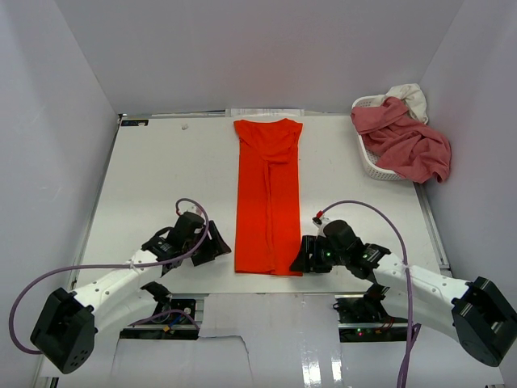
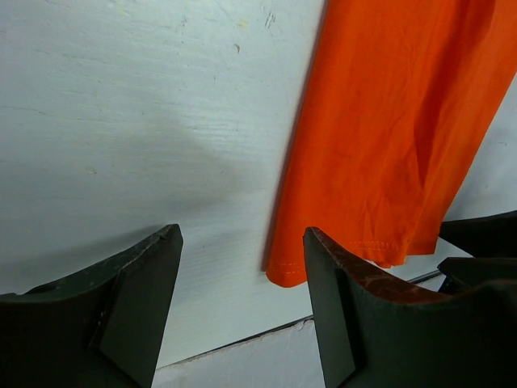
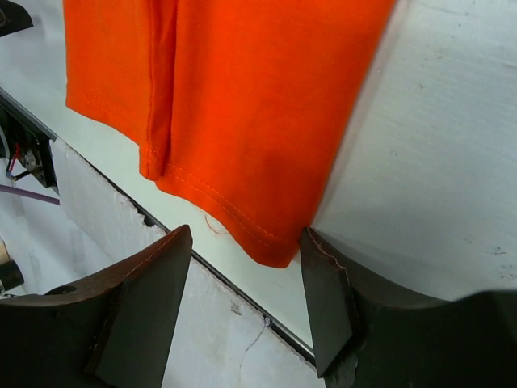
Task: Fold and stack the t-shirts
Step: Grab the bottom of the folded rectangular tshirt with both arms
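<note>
The orange-red t-shirt (image 1: 267,198) lies flat in the middle of the table, folded lengthwise into a long strip, collar far, hem near. My left gripper (image 1: 218,245) is open and empty, just left of the hem's near left corner (image 2: 284,273). My right gripper (image 1: 302,260) is open and empty at the hem's near right corner (image 3: 279,252). The rose-pink t-shirt (image 1: 404,141) hangs out of the basket at the far right, with the cream-white t-shirt (image 1: 410,97) behind it.
A white perforated basket (image 1: 373,162) stands at the far right edge of the table. The table's near edge (image 3: 242,299) runs just below the hem. White walls enclose the table on three sides.
</note>
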Controlling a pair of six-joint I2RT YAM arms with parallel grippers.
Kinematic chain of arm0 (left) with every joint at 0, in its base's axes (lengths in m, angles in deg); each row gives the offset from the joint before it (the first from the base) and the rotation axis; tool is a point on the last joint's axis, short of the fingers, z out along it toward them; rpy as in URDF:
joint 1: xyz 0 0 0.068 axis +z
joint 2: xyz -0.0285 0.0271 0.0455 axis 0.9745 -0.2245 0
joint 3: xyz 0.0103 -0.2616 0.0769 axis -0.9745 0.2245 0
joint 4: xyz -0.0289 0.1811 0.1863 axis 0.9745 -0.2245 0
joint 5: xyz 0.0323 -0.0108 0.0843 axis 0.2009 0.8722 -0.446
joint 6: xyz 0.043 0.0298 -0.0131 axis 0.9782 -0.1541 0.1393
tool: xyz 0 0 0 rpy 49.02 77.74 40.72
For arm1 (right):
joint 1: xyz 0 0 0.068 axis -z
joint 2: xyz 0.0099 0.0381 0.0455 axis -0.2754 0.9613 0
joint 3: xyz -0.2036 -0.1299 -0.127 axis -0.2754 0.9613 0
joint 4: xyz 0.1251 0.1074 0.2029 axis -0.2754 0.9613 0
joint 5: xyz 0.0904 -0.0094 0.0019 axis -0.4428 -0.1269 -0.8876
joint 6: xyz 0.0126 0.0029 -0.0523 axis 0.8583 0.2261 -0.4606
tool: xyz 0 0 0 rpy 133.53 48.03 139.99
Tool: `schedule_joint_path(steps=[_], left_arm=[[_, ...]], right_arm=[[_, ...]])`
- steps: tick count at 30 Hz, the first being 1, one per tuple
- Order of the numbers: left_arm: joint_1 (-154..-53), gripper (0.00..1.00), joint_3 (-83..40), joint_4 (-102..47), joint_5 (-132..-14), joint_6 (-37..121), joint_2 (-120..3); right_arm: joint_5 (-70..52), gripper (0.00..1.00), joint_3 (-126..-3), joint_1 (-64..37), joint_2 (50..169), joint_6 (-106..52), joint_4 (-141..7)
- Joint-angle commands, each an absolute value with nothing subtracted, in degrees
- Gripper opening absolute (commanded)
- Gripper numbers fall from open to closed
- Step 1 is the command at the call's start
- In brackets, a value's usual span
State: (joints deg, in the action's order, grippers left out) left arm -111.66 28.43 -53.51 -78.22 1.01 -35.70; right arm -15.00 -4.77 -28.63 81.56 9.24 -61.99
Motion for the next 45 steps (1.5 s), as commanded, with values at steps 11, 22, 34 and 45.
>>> schedule_joint_path(steps=[11, 22, 34, 45], left_arm=[[-112.80, 0.69, 34.69, -41.19, -72.26, -0.23, -40.90], [-117.54, 0.49, 34.87, -39.24, -72.00, -2.07, -44.77], [-122.55, 0.43, 36.63, -41.61, -73.14, -6.20, -44.60], [-123.26, 0.00, 35.49, -42.14, -73.31, -5.77, -45.92]], right_arm=[[-14.80, 0.59, -4.86, -28.40, 85.52, 8.51, -61.86], [-12.69, 0.53, -6.44, -28.40, 86.76, 7.28, -58.87], [-12.17, 0.33, -7.32, -28.40, 88.42, 6.05, -57.82], [-14.10, 0.08, -8.90, -28.48, 88.16, 5.70, -56.42]])
